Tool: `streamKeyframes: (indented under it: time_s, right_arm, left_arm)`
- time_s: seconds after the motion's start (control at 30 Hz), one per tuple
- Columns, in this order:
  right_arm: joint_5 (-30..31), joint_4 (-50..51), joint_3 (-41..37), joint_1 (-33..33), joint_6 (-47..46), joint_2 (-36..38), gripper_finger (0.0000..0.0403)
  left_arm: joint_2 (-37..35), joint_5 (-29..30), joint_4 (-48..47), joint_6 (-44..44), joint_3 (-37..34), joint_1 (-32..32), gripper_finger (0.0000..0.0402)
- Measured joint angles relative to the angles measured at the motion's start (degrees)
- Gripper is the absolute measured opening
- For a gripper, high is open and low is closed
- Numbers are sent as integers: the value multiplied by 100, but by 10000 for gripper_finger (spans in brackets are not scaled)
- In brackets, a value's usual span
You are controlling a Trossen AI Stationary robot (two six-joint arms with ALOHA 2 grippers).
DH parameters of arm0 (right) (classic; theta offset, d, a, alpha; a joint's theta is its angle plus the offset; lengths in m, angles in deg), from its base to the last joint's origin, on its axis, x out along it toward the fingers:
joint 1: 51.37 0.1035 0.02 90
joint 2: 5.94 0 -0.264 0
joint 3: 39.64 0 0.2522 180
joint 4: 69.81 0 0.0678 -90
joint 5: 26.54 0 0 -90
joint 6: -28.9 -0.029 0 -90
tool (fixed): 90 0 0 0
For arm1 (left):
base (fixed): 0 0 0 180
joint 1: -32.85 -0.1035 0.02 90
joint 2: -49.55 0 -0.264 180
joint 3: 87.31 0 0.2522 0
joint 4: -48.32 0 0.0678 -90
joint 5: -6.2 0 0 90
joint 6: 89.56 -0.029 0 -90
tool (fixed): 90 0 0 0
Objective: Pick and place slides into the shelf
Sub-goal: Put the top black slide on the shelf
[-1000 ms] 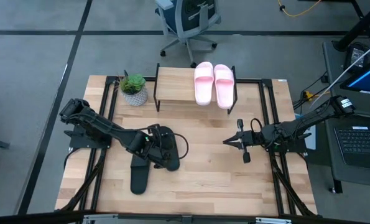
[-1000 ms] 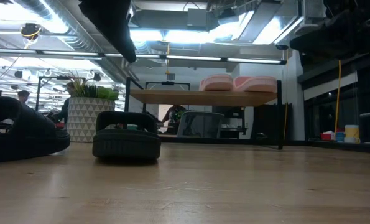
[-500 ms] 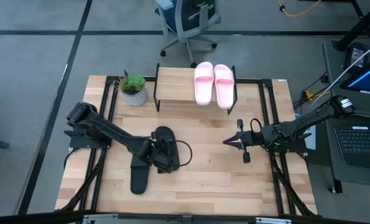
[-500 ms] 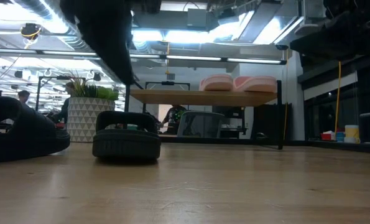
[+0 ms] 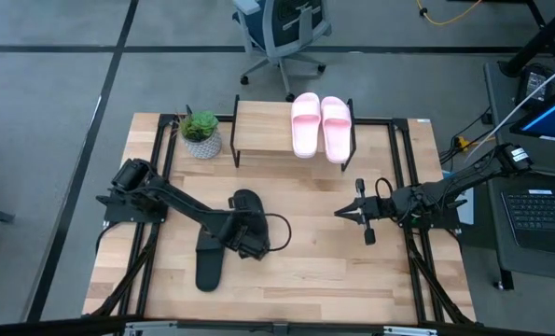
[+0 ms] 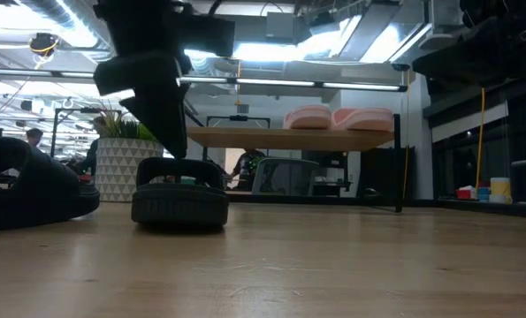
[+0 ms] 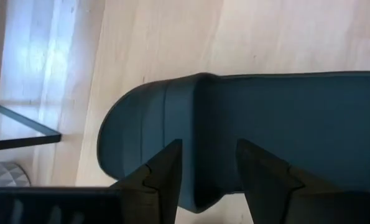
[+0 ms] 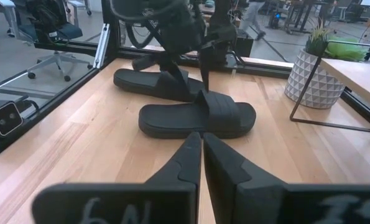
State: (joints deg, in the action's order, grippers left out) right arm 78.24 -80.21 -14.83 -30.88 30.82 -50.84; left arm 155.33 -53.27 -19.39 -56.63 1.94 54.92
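Here the left arm stretches across the light wooden tabletop (image 5: 314,271), its left gripper (image 5: 247,245) low over the strap of a matte black slide sandal (image 5: 247,219), fingers (image 7: 163,177) parted; whether they touch the strap is hard to judge. A second black slide (image 5: 208,265) lies just beside the first. The right gripper (image 5: 339,213) hangs well clear of that sandal, fingers pressed together on nothing. Beyond it, two pale pink slides (image 5: 321,125) sit on the low wooden shelf (image 5: 263,127), beside a potted green plant (image 5: 201,133). An office chair (image 5: 282,28) stands on the grey floor beyond.
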Motion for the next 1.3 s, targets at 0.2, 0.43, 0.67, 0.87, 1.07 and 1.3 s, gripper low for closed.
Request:
streamKeyframes:
  time_s: [0.2,0.43,0.67,0.87,1.07,1.3]
  right_arm:
    - [0,0,0,0,2,0,21]
    - [0,0,0,0,4,0,21]
    - [0,0,0,0,6,0,21]
    - [0,0,0,0,6,0,21]
    - [0,0,0,0,6,0,21]
    - [0,2,0,0,8,-2,21]
  left_arm:
    - [2,38,-60,107,0,-160,141]
    - [2,13,-120,144,0,-263,141]
    - [2,-142,-112,146,0,-255,141]
    - [2,-149,-110,146,0,-257,141]
    - [2,-140,-94,146,-87,-257,133]
    - [2,-132,-37,151,-197,-257,110]
